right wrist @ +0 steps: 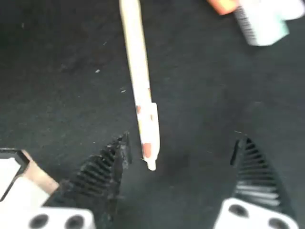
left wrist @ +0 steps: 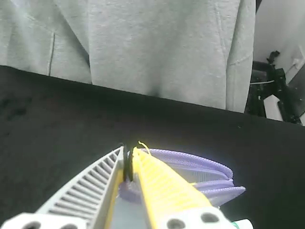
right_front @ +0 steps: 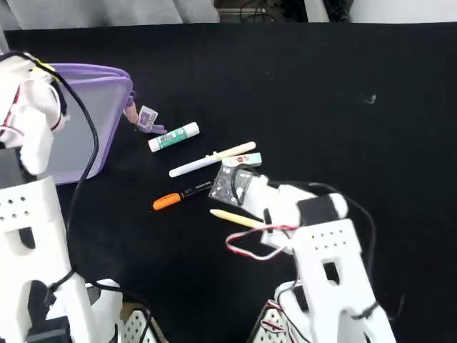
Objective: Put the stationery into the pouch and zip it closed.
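Black table (right_front: pixel 357 107): left gripper (left wrist: pixel 127 152) closed over pouch (left wrist: pixel 190 161), right gripper (right wrist: pixel 181 141) spread around pen (right wrist: pixel 136 62).

One pouch (right_front: pixel 75 143), one glue stick (right_front: pixel 173 137), one eraser (right_front: pixel 243 160), one white pen (right_front: pixel 207 161), one orange pen (right_front: pixel 178 196), one yellow pencil (right_front: pixel 234 218).

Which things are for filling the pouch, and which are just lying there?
For the job:
pouch, glue stick, pale pen, eraser, orange marker, yellow pencil.

Just there:
black table, arm cable, dark gear behind the table.
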Tool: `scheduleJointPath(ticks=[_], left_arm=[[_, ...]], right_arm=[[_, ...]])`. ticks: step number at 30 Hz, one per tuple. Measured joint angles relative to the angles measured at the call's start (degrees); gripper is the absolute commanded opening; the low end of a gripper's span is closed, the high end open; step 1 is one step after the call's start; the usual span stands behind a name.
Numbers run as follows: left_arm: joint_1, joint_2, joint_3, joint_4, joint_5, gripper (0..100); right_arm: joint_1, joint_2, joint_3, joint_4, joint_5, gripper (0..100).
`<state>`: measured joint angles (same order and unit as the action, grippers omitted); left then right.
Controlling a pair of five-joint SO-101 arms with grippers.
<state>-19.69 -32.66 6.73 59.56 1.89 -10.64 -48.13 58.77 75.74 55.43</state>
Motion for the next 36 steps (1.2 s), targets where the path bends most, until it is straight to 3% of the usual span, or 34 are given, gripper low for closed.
scheduleJointPath(ticks=[7,10,19,26,36], left_arm=[[-4.31,-0.44,2.9,-0.18,-0.09,3],[-6.77,-0.7,4.22,-0.26,-0.18,3],[-8.26,-1.41,8.44,-0.44,-8.0,4],[-8.44,-1.93,11.43,-0.44,-11.34,11],[-10.11,-1.93,13.01,1.93,-21.1,12]], right_arm=[[-6.07,10.46,4.13,-9.85,1.85,32.8],[-8.26,14.24,4.22,-14.86,-0.7,32.8],[-11.6,21.45,4.22,-24.79,-2.46,32.8],[-11.52,23.56,4.22,-27.25,-2.46,32.8],[-11.52,23.74,4.22,-27.43,-2.64,32.8]])
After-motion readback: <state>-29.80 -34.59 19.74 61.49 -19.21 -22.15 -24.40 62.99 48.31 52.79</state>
